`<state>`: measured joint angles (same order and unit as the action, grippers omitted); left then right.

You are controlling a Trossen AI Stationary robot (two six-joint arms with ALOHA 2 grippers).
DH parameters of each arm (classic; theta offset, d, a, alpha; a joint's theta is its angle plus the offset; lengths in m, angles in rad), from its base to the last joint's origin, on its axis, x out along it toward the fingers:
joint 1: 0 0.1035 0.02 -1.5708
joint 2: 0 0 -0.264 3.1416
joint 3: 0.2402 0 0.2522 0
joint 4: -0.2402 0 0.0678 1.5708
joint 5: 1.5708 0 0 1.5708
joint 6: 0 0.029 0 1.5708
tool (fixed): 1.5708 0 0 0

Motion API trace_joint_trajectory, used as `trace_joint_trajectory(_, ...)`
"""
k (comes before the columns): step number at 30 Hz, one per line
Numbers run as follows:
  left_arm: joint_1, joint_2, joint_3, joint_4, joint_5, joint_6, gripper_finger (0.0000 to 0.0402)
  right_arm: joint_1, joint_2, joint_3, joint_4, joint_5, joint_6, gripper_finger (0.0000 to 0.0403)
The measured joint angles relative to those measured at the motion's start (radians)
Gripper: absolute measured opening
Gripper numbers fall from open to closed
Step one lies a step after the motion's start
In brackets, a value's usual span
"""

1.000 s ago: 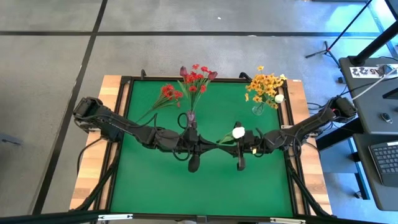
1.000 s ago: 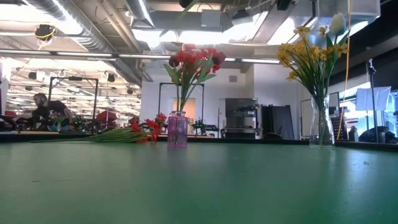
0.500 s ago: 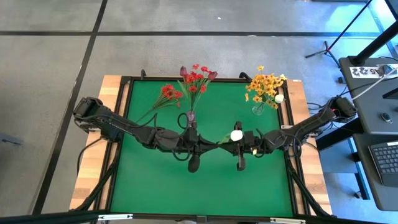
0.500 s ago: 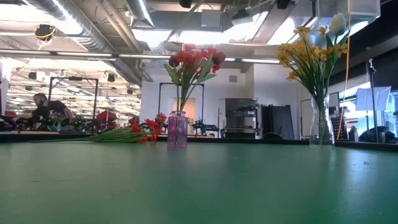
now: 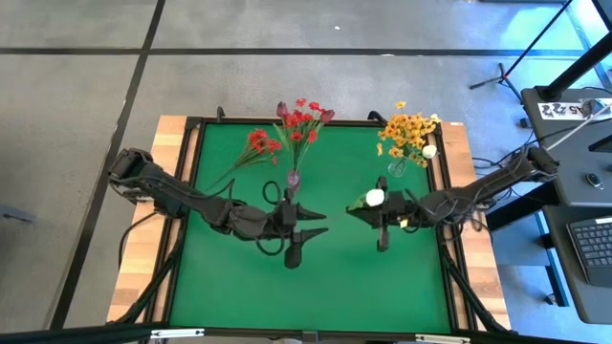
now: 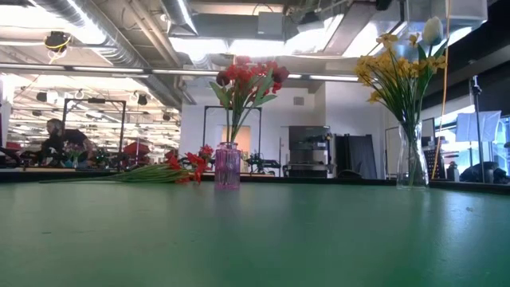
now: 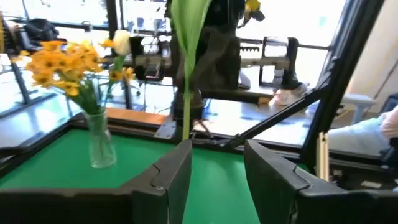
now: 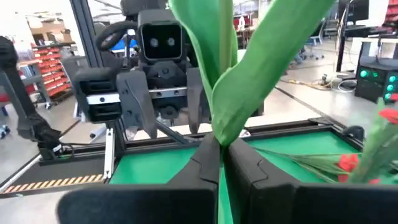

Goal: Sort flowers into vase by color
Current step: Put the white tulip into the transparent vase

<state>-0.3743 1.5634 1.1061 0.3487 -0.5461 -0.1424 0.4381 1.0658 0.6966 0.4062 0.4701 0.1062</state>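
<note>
While both arms hang mid-tabletop (image 5: 316, 287), the right one's got the white bud

Right end effector (image 5: 368, 212) is clamped on the white flower (image 5: 375, 198), stem roughly upright; the yellow vase (image 5: 396, 168) sits just beyond it, right arm nearer. Left end effector (image 5: 311, 221) is spread open, holding nothing.

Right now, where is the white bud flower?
In the high view, the white bud flower is right of table centre, clamped in the right end effector, just in front of the vase of yellow flowers.
</note>
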Motion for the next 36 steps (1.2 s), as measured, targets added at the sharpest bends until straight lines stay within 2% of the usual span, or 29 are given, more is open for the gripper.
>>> trace_joint_trajectory(7,-0.020,-0.030,0.000,-0.089,-0.084,-0.029,0.0149,0.001,-0.152,0.164,-0.482,0.067,0.076,0.0005)
trace_joint_trajectory(16,-0.012,-0.029,-0.001,-0.209,-0.093,-0.106,0.0140,0.001,-0.141,0.515,-0.984,0.207,0.113,0.0007)
trace_joint_trajectory(24,-0.012,-0.029,-0.001,-0.213,-0.093,-0.113,0.0133,0.001,-0.129,0.733,-1.153,0.400,0.088,0.0007)
trace_joint_trajectory(32,-0.009,-0.029,-0.001,-0.231,-0.093,-0.119,0.0133,0.000,-0.130,0.813,-1.174,0.609,-0.007,0.0004)
trace_joint_trajectory(36,-0.009,-0.029,-0.001,-0.231,-0.093,-0.121,0.0133,0.000,-0.135,0.839,-1.173,0.676,-0.036,0.0005)
